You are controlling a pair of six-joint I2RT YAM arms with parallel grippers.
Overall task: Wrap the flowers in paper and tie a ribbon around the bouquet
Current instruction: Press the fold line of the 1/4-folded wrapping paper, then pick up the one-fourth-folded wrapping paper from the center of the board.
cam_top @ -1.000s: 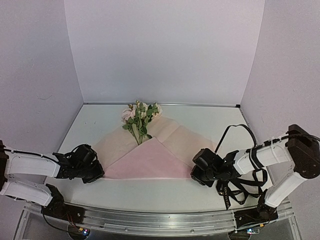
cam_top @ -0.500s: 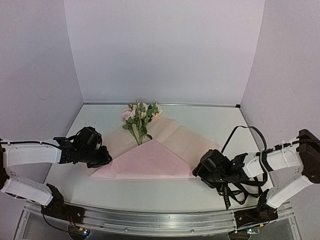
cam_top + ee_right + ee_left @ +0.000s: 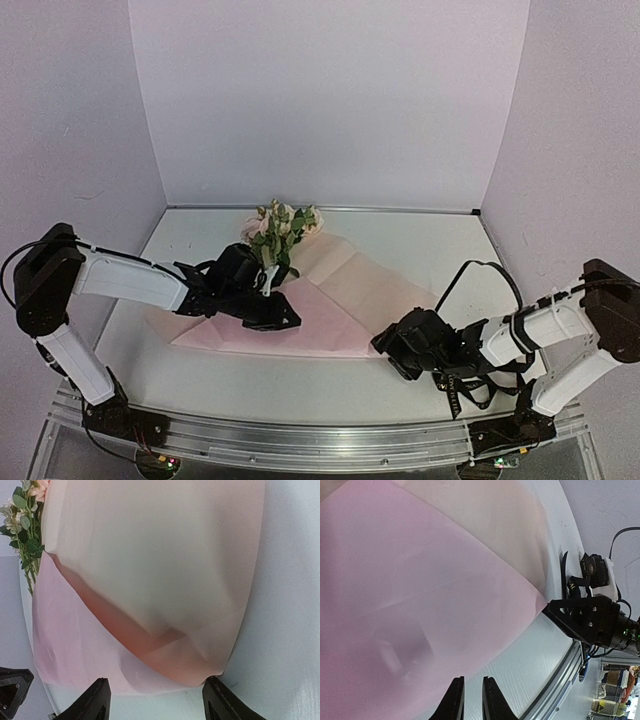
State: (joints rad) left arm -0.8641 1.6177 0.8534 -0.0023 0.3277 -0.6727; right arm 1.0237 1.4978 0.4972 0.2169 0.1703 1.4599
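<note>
The flowers (image 3: 282,228) lie at the back of the table, blooms away from me, with their stems on the paper (image 3: 350,290). My left gripper (image 3: 288,320) reaches over the middle of the pink sheet. Its fingers (image 3: 454,700) stand almost together, with nothing between them. My right gripper (image 3: 381,344) is open and low at the sheet's right corner. That corner of the paper (image 3: 150,555) lies just ahead of its spread fingers (image 3: 97,702). The black ribbon (image 3: 462,386) lies in loops under the right arm.
Pale walls close in the table on three sides. A metal rail (image 3: 300,440) runs along the near edge by the arm bases. A black cable (image 3: 480,268) arcs above the right arm. Bare table (image 3: 420,235) lies right of the flowers.
My left gripper has swept right from the sheet's left corner to its middle, leaving the paper behind. The right gripper opened, let go of the right corner and backed off slightly.
</note>
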